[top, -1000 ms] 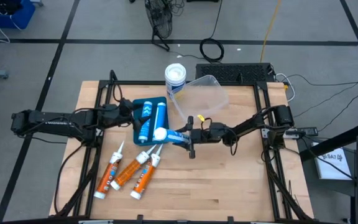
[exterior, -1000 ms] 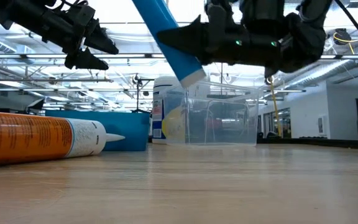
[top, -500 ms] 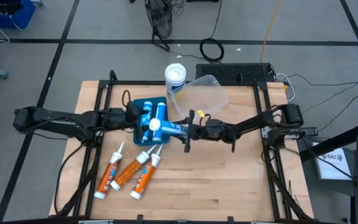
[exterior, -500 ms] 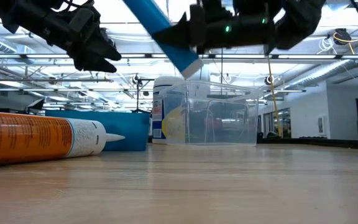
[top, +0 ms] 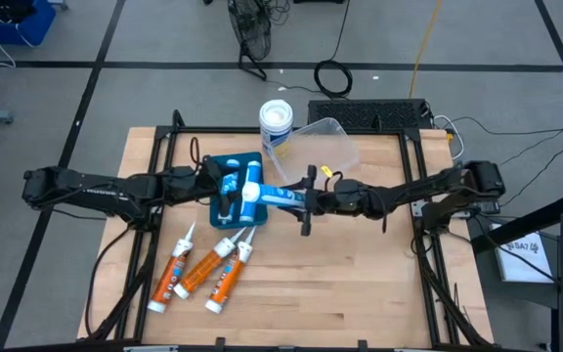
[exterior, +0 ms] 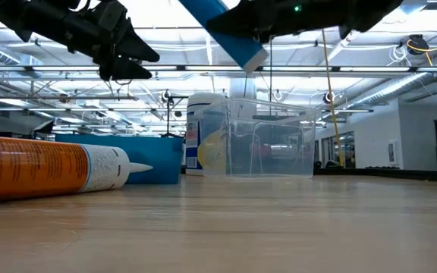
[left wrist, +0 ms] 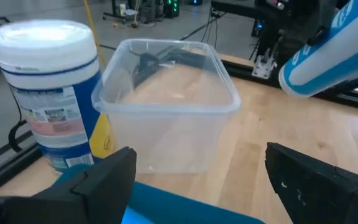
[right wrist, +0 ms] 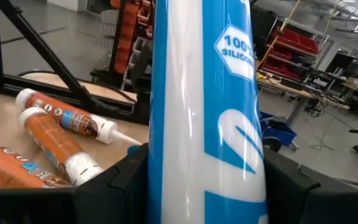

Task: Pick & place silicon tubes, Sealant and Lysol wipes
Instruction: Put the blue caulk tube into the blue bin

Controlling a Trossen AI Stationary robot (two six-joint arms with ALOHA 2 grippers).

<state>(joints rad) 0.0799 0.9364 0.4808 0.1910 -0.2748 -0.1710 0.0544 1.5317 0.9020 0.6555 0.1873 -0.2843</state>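
Observation:
My right gripper (top: 304, 201) is shut on a blue-and-white silicone tube (top: 274, 196), held in the air at the right edge of the blue tray (top: 219, 209). My left gripper (top: 225, 188) is open and empty above the tray, over the blue tubes (top: 253, 173) lying in it. The Lysol wipes canister (top: 276, 119), with a white lid, stands upright behind the tray. It also shows in the left wrist view (left wrist: 45, 93). Three orange sealant tubes (top: 201, 271) lie on the table in front of the tray. My right gripper pinches the tube's round body (right wrist: 204, 155) between its two fingers (right wrist: 114, 186), one on each side, on the half away from its white flat end (top: 250, 193). The fingers come about level from the table's right and lie across the tube. The tube is lifted clear and tilted, white end higher (exterior: 253, 57).
A clear plastic tub (top: 319, 147) stands right of the canister, near the far edge. The orange tubes (exterior: 44, 167) lie toward the front left. The wooden table's front right part (top: 360, 284) is bare. Cables and black frame rails run along both table sides.
My right gripper has carried the blue tube up and toward the far edge, its white end now over the tray's right edge. My left gripper has moved toward the table's right, over the tray, and stays open.

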